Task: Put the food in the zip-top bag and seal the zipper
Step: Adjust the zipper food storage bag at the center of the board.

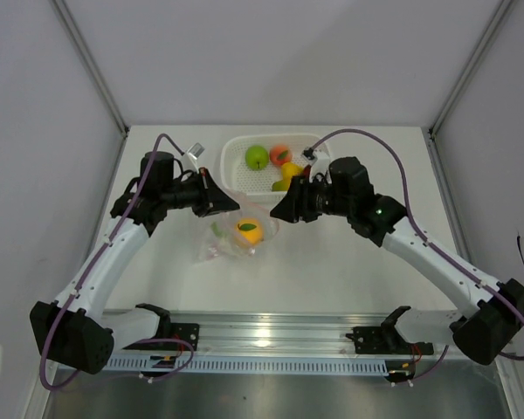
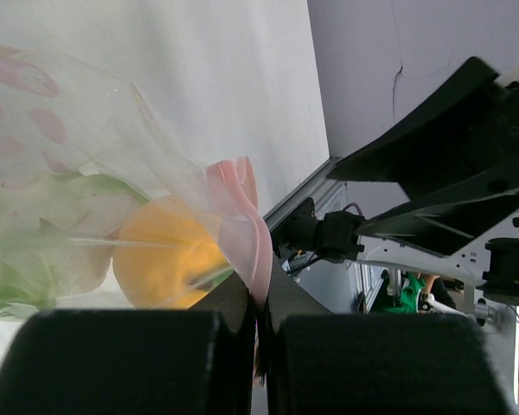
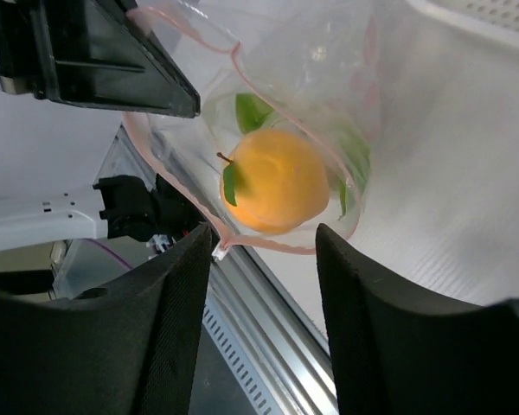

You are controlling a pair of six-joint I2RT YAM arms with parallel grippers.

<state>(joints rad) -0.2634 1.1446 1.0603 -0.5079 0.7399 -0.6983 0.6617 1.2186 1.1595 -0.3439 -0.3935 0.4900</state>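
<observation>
One clear crinkly zip-top bag on the tabletop holds two toys: orange citrus, white-green leafy vegetable. One white perforated basket shows several, including green apple, peach, yellow fruit. Left gripper pinches the bag's edge; right gripper stands half-wide at its rim.

A white table lies under both grippers, matt and evenly lit. Beyond the left gripper and the right gripper, a plain pale grey back wall rises from the table's far edge. Side walls of the same grey stand outward of each gripper. Slanted metal posts mark the corners where the walls meet. Nearer than the grippers, a silver rail runs along the table's edge and catches a soft glint of light.
</observation>
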